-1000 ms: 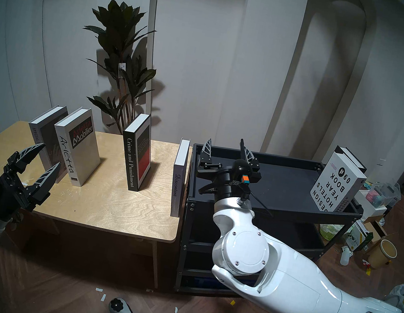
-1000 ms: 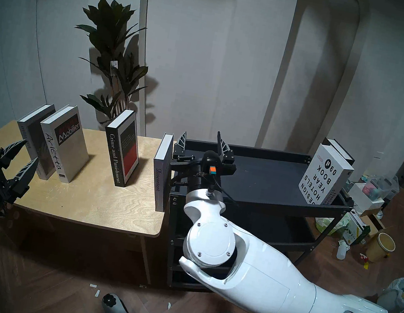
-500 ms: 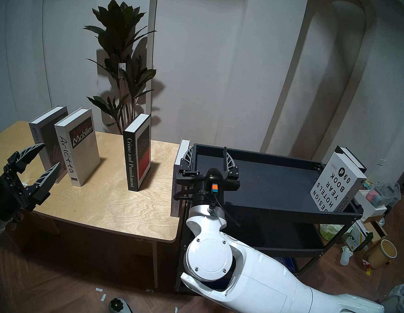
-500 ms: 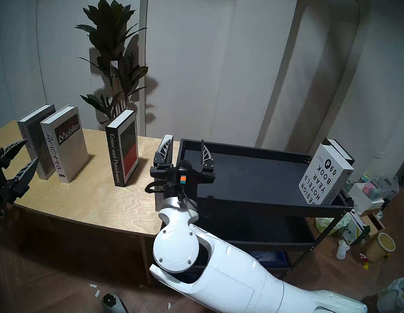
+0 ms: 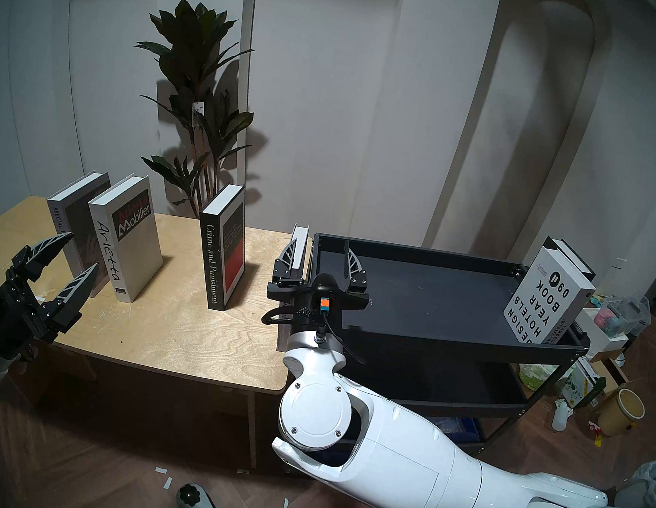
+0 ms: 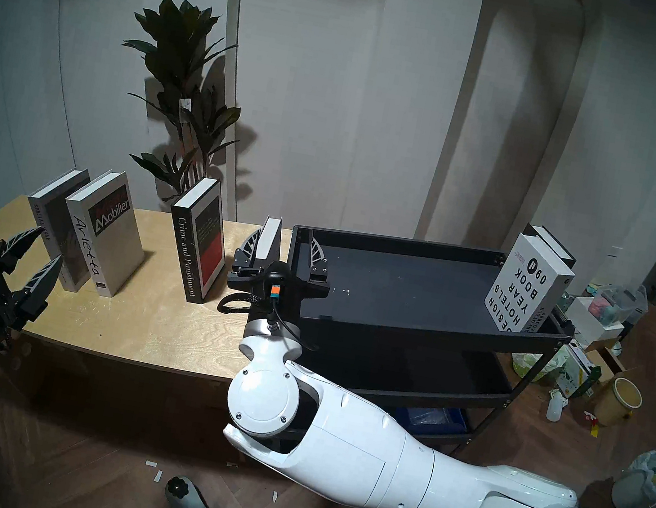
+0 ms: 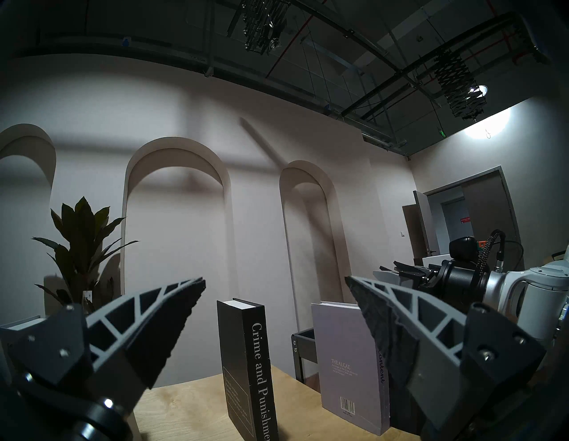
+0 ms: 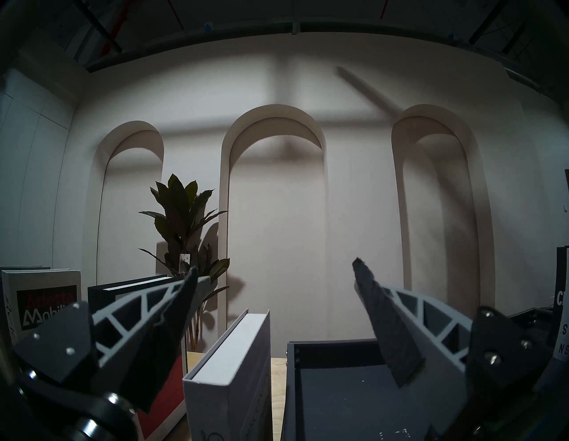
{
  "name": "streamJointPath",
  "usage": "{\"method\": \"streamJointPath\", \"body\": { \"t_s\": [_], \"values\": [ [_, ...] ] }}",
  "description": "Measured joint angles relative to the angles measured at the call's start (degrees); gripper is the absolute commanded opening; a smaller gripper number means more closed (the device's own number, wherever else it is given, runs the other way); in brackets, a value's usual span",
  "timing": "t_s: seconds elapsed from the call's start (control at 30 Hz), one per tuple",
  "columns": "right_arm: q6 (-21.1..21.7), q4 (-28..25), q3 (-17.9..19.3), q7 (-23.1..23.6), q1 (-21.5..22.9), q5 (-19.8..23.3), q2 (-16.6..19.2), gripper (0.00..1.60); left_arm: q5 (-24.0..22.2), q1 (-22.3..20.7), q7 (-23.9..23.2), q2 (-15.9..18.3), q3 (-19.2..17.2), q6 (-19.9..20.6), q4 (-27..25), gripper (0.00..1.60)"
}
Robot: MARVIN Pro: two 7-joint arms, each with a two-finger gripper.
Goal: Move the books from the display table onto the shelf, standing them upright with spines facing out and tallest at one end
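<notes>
Right hand (image 5: 319, 255) wide, lining up with upright grey book (image 5: 298, 247) at surface (image 5: 172, 333) edge beside shelf (image 5: 434, 335); left hand (image 5: 73, 263) wide, empty.

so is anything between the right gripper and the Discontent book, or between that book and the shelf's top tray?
Nothing visible. The open right gripper is lining up with the Discontent book, which is not yet between its fingers. The book sits at the table edge right beside the shelf; the near end of the top tray is bare, with two books at its far end.
</notes>
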Motion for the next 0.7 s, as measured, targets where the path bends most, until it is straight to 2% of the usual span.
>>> {"method": "streamJointPath", "body": {
  "t_s": [0.7],
  "values": [
    [-1.1,7.1,-0.4,3.0,1.7,2.0,-4.0,1.60,0.0,0.1,0.0,0.0,0.0,0.0,0.0,1.60]
  ]
}}
